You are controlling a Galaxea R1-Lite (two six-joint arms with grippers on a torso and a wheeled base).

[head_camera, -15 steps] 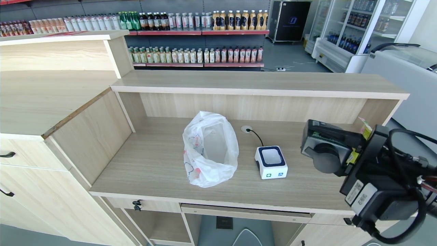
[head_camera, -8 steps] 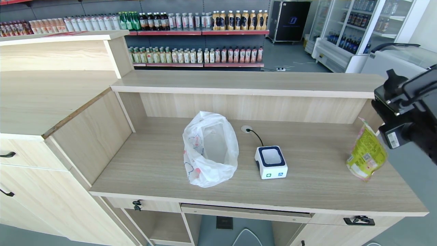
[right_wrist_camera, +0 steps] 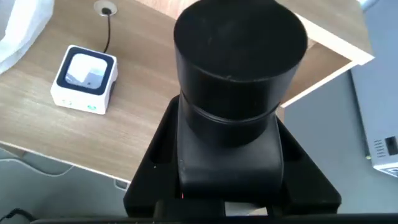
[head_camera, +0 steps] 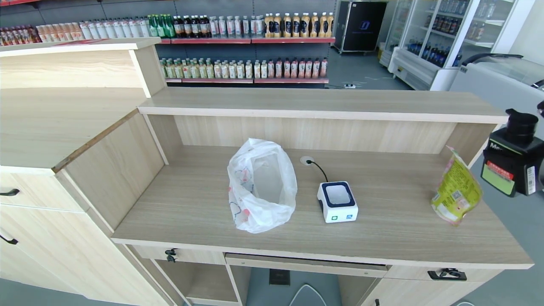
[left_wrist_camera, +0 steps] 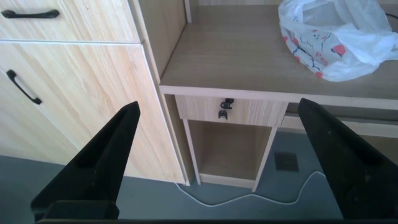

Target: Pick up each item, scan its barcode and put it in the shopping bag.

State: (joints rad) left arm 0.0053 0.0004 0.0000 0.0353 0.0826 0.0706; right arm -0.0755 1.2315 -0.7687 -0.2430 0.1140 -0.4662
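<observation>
A white plastic shopping bag (head_camera: 261, 185) stands open on the wooden counter (head_camera: 191, 204), left of centre; it also shows in the left wrist view (left_wrist_camera: 336, 31). Beside it sits the white barcode scanner (head_camera: 337, 202) (right_wrist_camera: 84, 78) with its dark-framed window facing up. A green snack pouch (head_camera: 457, 191) stands upright near the counter's right end. My right arm (head_camera: 514, 157) hangs off the counter's right side, apart from the pouch. My left gripper (left_wrist_camera: 217, 102) is open and holds nothing, low in front of the counter's left lower cabinets.
The counter has a raised back ledge (head_camera: 323, 104) and side walls. A cable (head_camera: 318, 170) runs from the scanner to a hole in the top. A small drawer with a key (left_wrist_camera: 224, 112) and an open compartment sit below. Drink shelves stand far behind.
My right arm has drawn back from over the counter's right end to beyond its right edge. The green pouch, earlier hidden behind the arm, now stands alone on the counter.
</observation>
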